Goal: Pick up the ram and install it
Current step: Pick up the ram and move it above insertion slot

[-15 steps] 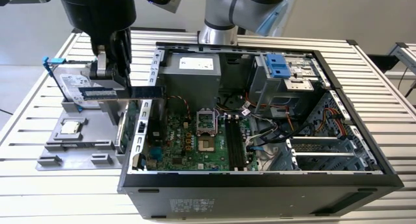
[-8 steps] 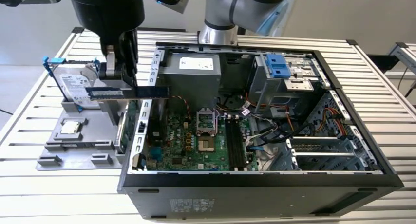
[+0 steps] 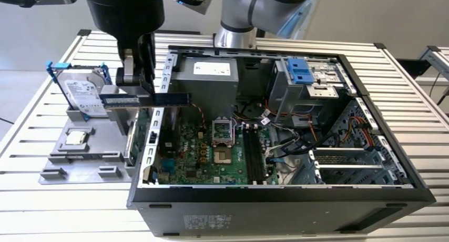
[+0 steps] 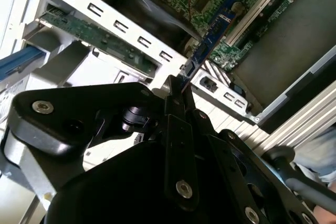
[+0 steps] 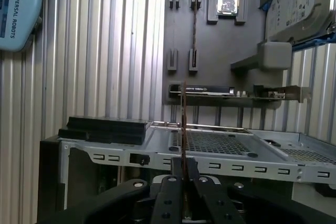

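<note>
Ram [image 3: 172, 99], one stick, hangs pinched between the fingers of the single gripper [image 3: 139, 92], over the one open case's [image 3: 281, 193] wall at 9 o'clock in the exterior view; its long axis runs 9 to 3; the motherboard's black slots [image 3: 254, 152] lie toward 4 o'clock, running 12 to 6.

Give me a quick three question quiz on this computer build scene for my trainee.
1. True or false: the claw is shut on the ram.
2. Fill in: the hard drive sits in a ____ frame.
3. Where is the square silver chip? A in the claw; B on the grey tray beside the open case; C on top of the hard drive.
Key: 1 true; 2 blue; 3 B.
</note>
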Controlling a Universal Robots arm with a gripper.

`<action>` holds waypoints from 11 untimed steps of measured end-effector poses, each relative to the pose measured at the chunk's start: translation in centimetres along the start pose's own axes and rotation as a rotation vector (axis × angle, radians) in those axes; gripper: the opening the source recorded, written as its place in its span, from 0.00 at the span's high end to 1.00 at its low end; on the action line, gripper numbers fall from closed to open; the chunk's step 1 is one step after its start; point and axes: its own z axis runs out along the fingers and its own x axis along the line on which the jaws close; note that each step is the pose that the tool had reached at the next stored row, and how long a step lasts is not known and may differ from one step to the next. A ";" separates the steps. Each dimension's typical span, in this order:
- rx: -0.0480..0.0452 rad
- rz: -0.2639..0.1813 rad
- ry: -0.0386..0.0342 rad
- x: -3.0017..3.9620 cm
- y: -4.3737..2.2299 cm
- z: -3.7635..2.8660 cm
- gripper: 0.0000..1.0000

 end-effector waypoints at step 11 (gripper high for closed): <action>0.0000 0.000 0.0000 -0.01 -1.12 -0.01 1.00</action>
